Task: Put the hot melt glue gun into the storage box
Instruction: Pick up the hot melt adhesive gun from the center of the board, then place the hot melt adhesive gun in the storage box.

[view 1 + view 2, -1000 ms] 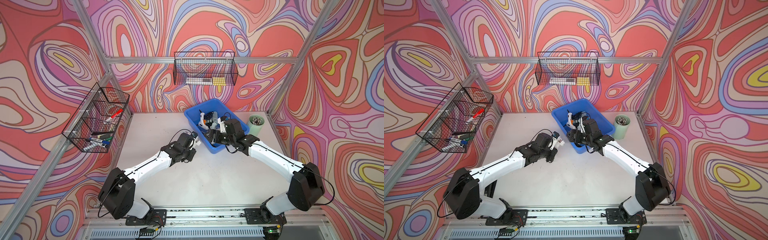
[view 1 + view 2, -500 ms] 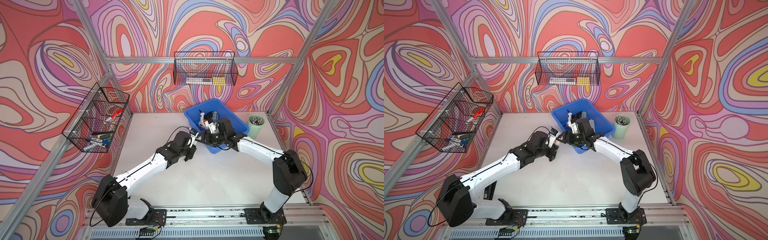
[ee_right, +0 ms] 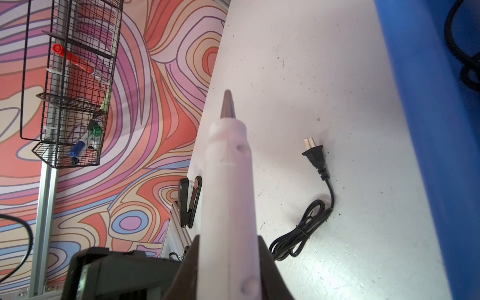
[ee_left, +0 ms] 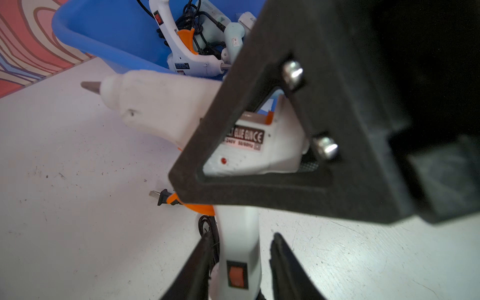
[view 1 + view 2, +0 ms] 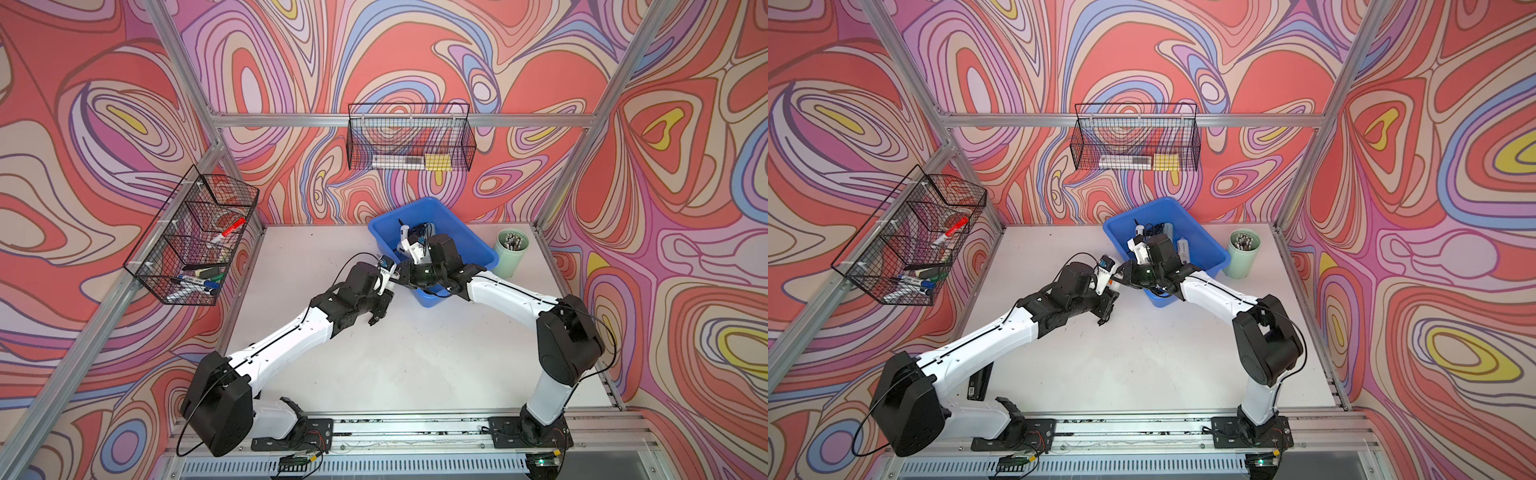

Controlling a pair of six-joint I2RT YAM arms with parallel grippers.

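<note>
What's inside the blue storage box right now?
Storage box: a white glue gun with orange trigger, a pale one, black cords. The right arm hides its near end in both top views.

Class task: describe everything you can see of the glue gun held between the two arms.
The glue gun is white plastic with a grey metal nozzle, orange trigger, orange-red handle switch and bundled black cord. It hangs beside the storage box, outside it. The right pincer clamps its barrel; the open left pincer flanks its handle.
</note>
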